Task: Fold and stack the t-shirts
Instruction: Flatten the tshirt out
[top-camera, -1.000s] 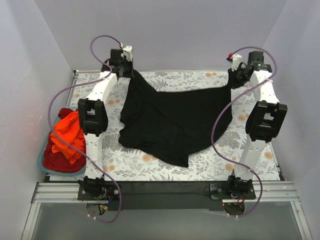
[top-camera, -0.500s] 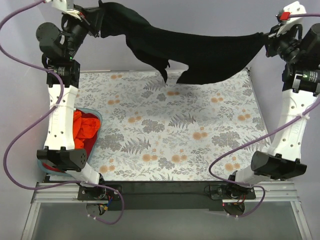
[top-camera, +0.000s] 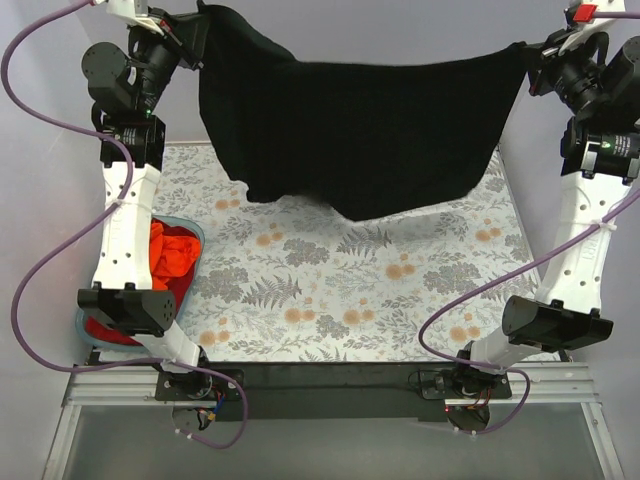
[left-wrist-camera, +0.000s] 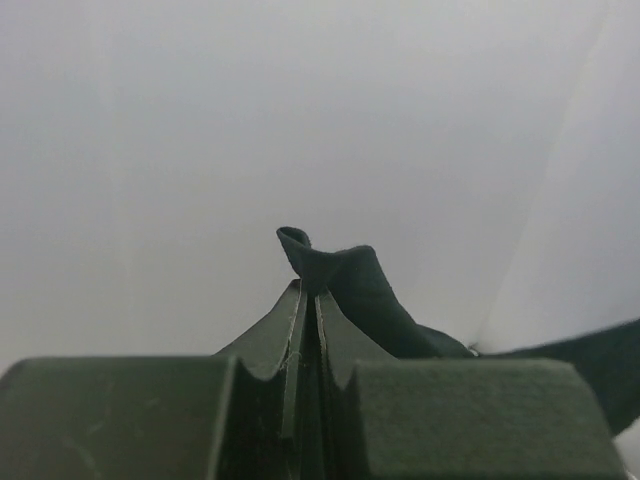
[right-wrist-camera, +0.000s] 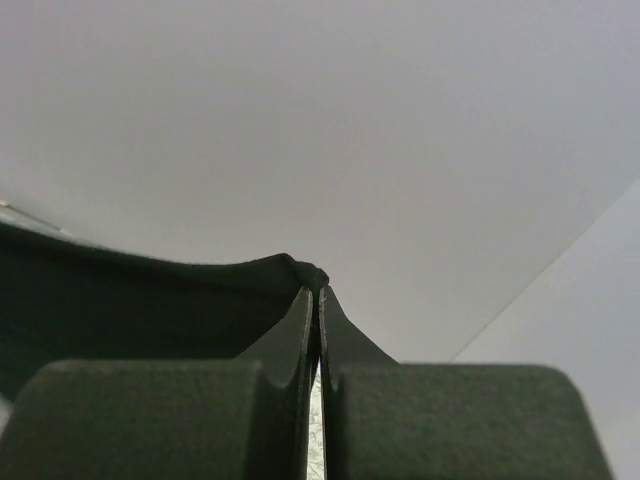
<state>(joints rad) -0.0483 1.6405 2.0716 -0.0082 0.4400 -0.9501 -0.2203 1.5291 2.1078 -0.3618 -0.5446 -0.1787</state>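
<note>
black t-shirt (top-camera: 360, 130): hangs spread above tabletop (top-camera: 330, 300) far edge | left claw (top-camera: 192, 38): clamped on its left corner | right claw (top-camera: 533, 60): clamped on its right corner | orange-red t-shirts (top-camera: 170, 255): in teal basket (top-camera: 197, 240), tabletop left edge

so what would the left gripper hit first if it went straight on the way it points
Beyond the black t-shirt corner pinched in the left gripper, only the white wall lies ahead; probably that, though depth is unclear.
</note>
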